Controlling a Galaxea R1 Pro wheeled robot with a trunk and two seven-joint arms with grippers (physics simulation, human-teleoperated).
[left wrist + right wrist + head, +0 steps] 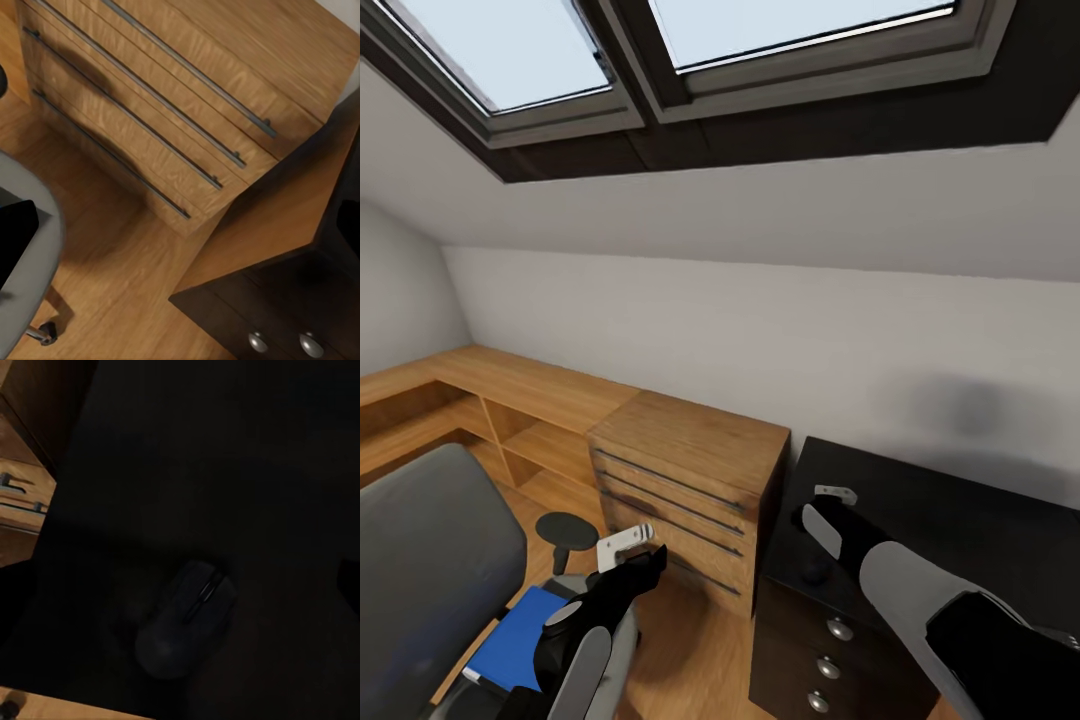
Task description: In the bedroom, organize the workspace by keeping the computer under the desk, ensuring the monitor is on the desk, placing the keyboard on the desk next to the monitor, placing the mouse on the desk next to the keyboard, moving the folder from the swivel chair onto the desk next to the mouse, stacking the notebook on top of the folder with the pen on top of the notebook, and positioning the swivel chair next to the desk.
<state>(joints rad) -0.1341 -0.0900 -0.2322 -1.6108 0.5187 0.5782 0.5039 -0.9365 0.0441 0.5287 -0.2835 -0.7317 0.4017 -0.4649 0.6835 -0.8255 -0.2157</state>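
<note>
The grey swivel chair (430, 570) stands at the lower left of the head view, and the bright-blue folder (512, 640) lies on its seat. My left gripper (628, 545) hovers open past the chair's front edge, over the wood floor, holding nothing. A dark mouse (186, 619) lies on a glossy black top (960, 500); I cannot tell whether this is the desk. My right gripper (830, 500) hangs open a little above the mouse (816, 572), apart from it. The chair's grey edge (46, 255) and a castor (43, 334) show in the left wrist view.
A low oak drawer unit (690, 470) with long bar handles (150, 97) stands between the chair and the black top. Oak shelving (510, 410) runs along the sloped grey wall. Dark drawers with round knobs (838, 630) sit under the black top. Skylights (510, 50) are overhead.
</note>
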